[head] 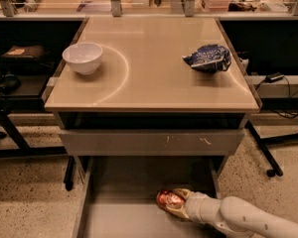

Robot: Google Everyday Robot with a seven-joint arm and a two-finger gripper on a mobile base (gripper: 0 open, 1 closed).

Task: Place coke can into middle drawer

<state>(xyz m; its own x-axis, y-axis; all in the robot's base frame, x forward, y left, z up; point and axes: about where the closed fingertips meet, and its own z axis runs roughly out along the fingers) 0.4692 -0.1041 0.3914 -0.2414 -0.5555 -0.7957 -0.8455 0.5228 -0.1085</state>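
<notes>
The coke can (167,198), red with a silver end, lies on its side low inside the open middle drawer (120,221), right of the drawer's centre. My gripper (173,206) reaches in from the lower right on a white arm and is opening to let go of the coke can, its tan fingers (182,211) still around the can's body. I cannot tell whether the can rests on the grey drawer floor or hangs just above it.
Above the drawer is a grey drawer front with pale scratches (151,142). On the tan tabletop (154,73) stand a white bowl (83,57) at the left and a blue and white chip bag (207,58) at the right. Table legs and cables flank the cabinet.
</notes>
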